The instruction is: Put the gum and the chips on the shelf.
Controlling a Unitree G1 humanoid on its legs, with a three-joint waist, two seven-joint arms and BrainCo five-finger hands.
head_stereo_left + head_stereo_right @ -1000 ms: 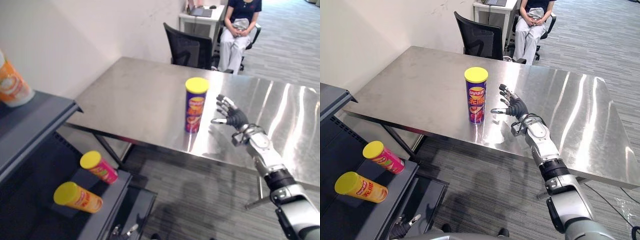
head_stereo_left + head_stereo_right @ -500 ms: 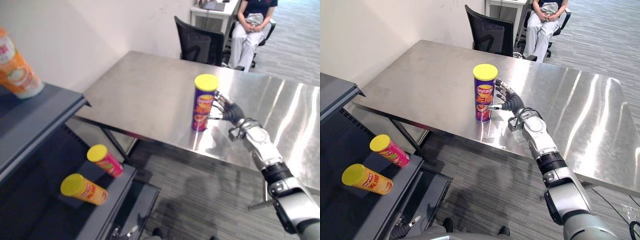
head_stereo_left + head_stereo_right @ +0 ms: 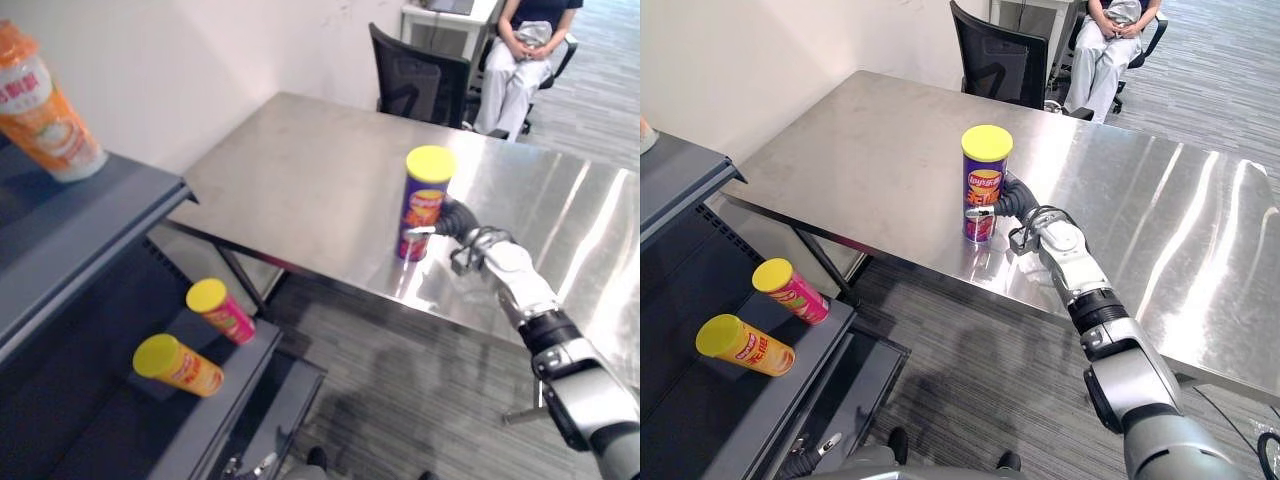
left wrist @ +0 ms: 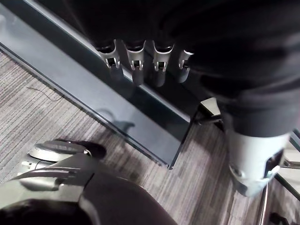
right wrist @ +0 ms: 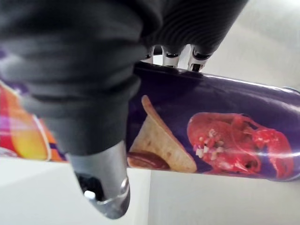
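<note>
A purple chips can [image 3: 422, 205] with a yellow lid stands upright near the front edge of the steel table [image 3: 300, 180]. My right hand [image 3: 1018, 205] has come in from the can's right side and is starting to close round it: the thumb lies across the front low down and the fingers reach round behind. In the right wrist view the can [image 5: 225, 136] lies between the thumb [image 5: 101, 183] and the fingers. The left hand [image 4: 136, 58] hangs low beside the shelf's dark base, fingers straight, holding nothing.
A dark grey shelf [image 3: 80, 230] stands to my left. An orange can [image 3: 178, 364] and a pink can [image 3: 222, 311], both yellow-lidded, stand on its lower board, and an orange-and-white pack [image 3: 45, 110] stands on the upper one. Behind the table are a black chair [image 3: 420, 80] and a seated person [image 3: 525, 50].
My right hand has travelled left from beside the can and begun to close round it. The whole picture has shifted, so the camera moved; the can stays in place.
</note>
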